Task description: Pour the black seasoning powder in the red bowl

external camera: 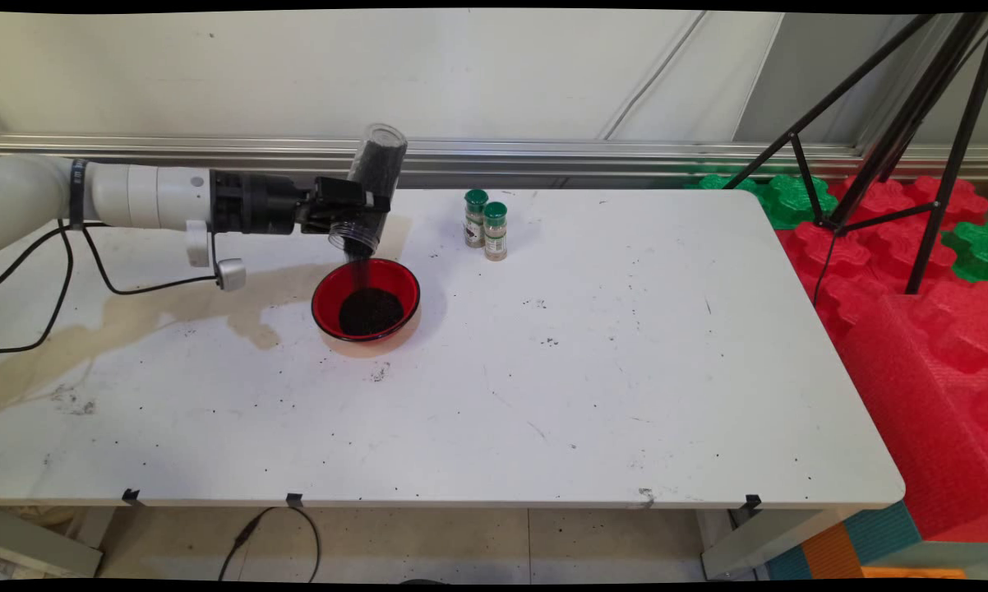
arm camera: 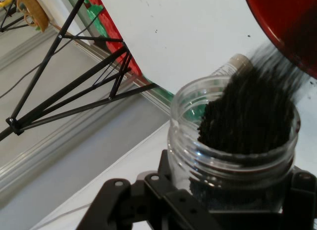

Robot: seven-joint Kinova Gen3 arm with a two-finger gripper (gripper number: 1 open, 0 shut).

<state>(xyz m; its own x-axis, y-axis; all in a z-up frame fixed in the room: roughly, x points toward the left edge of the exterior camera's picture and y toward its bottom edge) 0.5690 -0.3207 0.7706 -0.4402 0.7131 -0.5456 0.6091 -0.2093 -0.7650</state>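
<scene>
Clear plastic is what your hand (external camera: 361,207) is pinching: a see-through jar (external camera: 368,187) full of dark granules (arm camera: 250,118), clamped across its lower body by the two black fingers. You have it tipped mouth-down and leaning toward the wall, its open threaded mouth (arm camera: 233,128) hanging just above the far-left rim of the red bowl (external camera: 366,299). A thin dark stream falls from the mouth into the bowl, where a black heap (external camera: 370,311) already covers much of the bottom. The jar carries no label that you can see from either view.

Look right of the bowl, toward the back of the desk (external camera: 593,362): two small spice bottles with green caps stand upright, touching each other, the rear bottle (external camera: 475,217) a little left of the front bottle (external camera: 496,230). Each has a pale label, but the print on them is too small to read.

The white desk is speckled with dark crumbs, and the brownish shadow of your arm spreads across its left part up to the bowl. Off the desk's right edge lie red foam mats (external camera: 921,329) and green foam mats (external camera: 794,197), with a black tripod (external camera: 913,123) standing over them.
</scene>
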